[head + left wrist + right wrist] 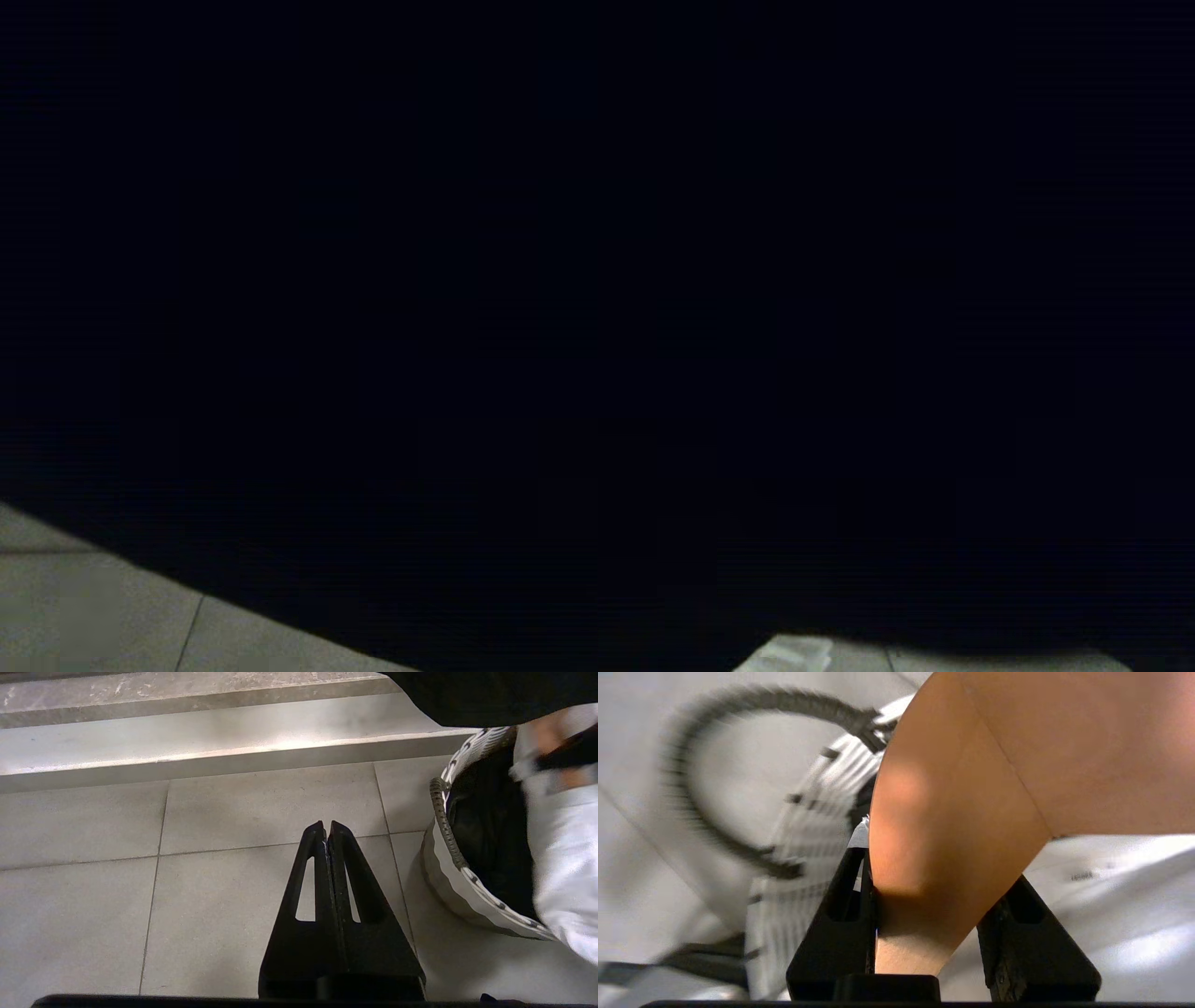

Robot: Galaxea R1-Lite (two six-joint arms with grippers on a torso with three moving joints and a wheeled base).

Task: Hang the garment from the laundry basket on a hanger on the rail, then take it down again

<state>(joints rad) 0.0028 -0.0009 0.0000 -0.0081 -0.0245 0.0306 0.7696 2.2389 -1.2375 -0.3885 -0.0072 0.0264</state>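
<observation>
Fingers [840, 914] of your right gripper [924, 905] are holding a smooth tan-orange wooden hanger [994, 788], which fills the gap between them, right over the laundry basket. That small round basket [448, 877], pale ribbed rim and black loop handle [710, 779], sits on grey floor tiles [233, 812] just beside your left gripper [328, 828], whose black fingers are pressed together above the tiles. White cloth [1111, 905] lies beside the tan hanger at the basket. A pale stone step [210, 732] runs beyond the basket. You get almost nothing from the head view: mostly black.
</observation>
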